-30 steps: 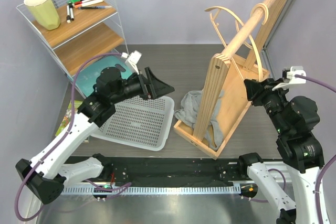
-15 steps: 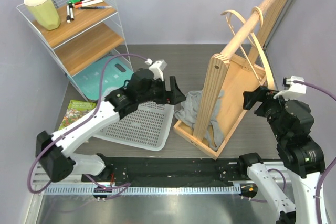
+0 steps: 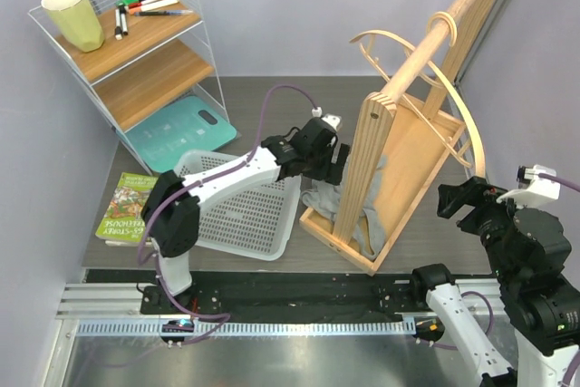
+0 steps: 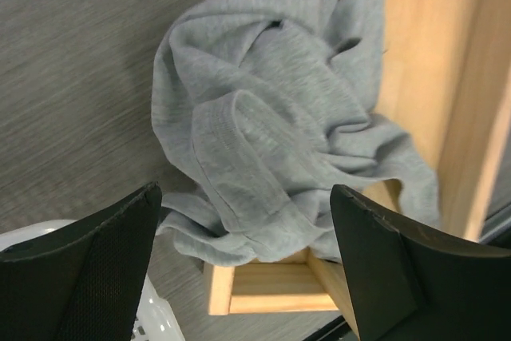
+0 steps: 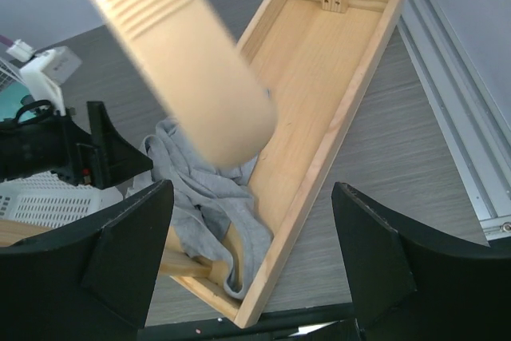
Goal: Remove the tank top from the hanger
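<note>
Dark wood-grain tabletop (image 3: 245,92), pale lilac walls. The left end effector (image 4: 243,197) gapes wide above the crumpled grey tank top (image 4: 263,133), gripping nothing. The right end effector (image 5: 251,189) is equally spread and empty. The top spills over the rack's tray (image 5: 335,77) corner, partly hidden behind the upright (image 3: 362,160).

The rack's upright board (image 3: 364,169) hides part of the tank top (image 3: 323,197). In the right wrist view the hanger's arm is blurred and cut off at the top.

Soft grey knit tank top (image 4: 271,133), smooth pale wooden hanger (image 3: 464,120), matt grey grained table (image 4: 80,77)
</note>
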### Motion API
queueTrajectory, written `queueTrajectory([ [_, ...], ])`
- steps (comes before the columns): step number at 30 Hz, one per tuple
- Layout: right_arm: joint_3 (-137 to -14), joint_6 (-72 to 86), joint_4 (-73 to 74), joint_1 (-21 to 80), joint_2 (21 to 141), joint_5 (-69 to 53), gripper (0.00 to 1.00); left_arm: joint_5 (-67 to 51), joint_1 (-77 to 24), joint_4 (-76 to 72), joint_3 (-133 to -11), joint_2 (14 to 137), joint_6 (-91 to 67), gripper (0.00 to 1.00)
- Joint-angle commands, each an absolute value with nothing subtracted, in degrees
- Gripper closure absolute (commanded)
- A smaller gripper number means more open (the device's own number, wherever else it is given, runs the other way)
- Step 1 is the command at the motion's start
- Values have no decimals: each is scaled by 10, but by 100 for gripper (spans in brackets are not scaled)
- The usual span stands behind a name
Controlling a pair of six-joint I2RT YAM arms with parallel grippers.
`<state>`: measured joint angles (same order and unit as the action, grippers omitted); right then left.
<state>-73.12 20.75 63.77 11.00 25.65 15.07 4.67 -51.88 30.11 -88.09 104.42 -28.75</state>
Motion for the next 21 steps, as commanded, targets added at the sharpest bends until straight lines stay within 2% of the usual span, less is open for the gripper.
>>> queueTrajectory([
  [1, -749, 209, 660, 108, 254, 130, 15, 42, -520, 318, -884, 1063, -256, 15],
  [5, -747, 215, 664, 107, 243, 104, 15, 26, -522, 277, -838, 1056, -263, 17],
  [9, -727, 221, 659, 108, 232, 91, 15, 16, -526, 259, -810, 1058, -274, 25],
  [16, -709, 228, 652, 107, 223, 76, 15, 29, -531, 263, -807, 1058, -275, 54],
  [21, -704, 228, 653, 108, 217, 82, 15, 32, -538, 264, -804, 1041, -274, 68],
])
